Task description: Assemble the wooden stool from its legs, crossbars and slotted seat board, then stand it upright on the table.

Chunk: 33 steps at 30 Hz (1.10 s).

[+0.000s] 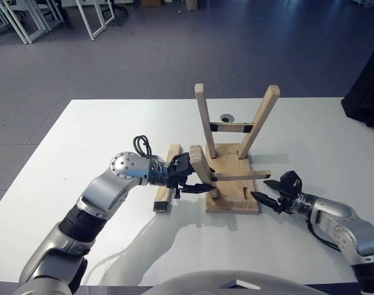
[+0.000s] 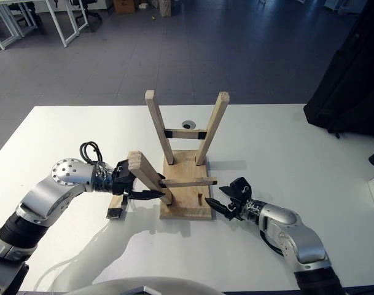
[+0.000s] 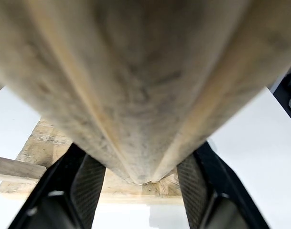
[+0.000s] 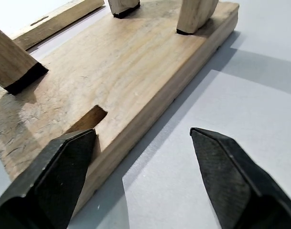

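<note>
The seat board (image 1: pixel 236 195) lies flat in the middle of the table (image 1: pixel 309 141). At its 12 o'clock end two legs (image 1: pixel 205 120) stand in their slots, joined by a short crossbar (image 1: pixel 233 128). The left gripper (image 1: pixel 199 186) is clamped around a third leg (image 1: pixel 202 161) at the board's 8 o'clock corner. This leg leans, and its own crossbar (image 1: pixel 242 176) sticks out towards 3 o'clock with nothing under its free end. A fourth leg (image 1: pixel 162 196) lies on the table at 9 o'clock.

The right gripper (image 4: pixel 143 133) sits spread wide and empty at the 4 o'clock corner, beside an empty slot (image 4: pixel 90 117).

Pressed down while it leans, the third leg would likely jam in its slot or lever the board up. Nothing pins the board, so a sideways push could slide it and topple the standing pair. The loose crossbar could also twist out of its joint.
</note>
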Motion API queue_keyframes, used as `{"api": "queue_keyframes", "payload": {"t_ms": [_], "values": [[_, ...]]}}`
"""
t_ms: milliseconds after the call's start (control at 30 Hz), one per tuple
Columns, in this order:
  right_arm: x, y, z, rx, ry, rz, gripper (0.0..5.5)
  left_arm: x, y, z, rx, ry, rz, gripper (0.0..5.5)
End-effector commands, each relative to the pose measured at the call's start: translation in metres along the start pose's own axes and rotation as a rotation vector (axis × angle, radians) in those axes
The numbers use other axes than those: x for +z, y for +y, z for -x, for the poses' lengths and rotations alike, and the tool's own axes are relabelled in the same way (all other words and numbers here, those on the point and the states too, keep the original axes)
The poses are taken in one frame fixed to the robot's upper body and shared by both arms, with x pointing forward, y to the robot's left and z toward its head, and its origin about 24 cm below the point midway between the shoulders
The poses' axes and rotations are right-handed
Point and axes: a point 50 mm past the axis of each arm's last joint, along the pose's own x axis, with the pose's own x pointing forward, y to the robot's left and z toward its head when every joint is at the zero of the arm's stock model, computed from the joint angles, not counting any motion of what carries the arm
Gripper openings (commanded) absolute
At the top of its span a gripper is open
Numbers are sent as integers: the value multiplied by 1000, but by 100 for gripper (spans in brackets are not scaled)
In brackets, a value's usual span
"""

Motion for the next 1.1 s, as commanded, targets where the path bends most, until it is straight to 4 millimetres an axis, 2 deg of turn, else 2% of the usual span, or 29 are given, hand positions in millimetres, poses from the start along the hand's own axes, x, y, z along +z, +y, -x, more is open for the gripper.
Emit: {"api": "queue_keyframes", "payload": {"t_ms": [33,100,167,267,300,400,467,567,733,900,933,1100], "values": [[-19,10,-4,-16,84,-20,366,-120,-67,8,-205,524,516,204],[-16,11,-5,-14,79,-14,366,-129,-80,5,-231,525,583,204],[-13,12,-5,-14,68,-11,366,-132,-91,7,-295,461,726,204],[-9,13,-7,-13,59,-6,366,-140,-99,14,-337,465,838,204],[-8,12,-7,-13,57,-4,366,-142,-96,14,-302,462,824,204],[-6,10,-6,-19,52,2,366,-147,-73,12,-67,532,479,204],[-5,9,-7,-28,48,0,366,-137,-70,12,-70,553,304,204],[-6,10,-8,-38,43,-7,366,-119,-68,6,-80,491,159,204],[-9,10,-7,-53,40,-12,366,-78,-52,5,-69,305,62,204],[-9,12,-9,-53,38,-12,366,-55,-34,3,-36,241,-15,204],[-9,12,-9,-52,37,-11,366,-52,-31,3,-25,233,-23,240],[-11,13,-9,-52,43,-13,366,-36,-20,12,15,236,-56,312]]}}
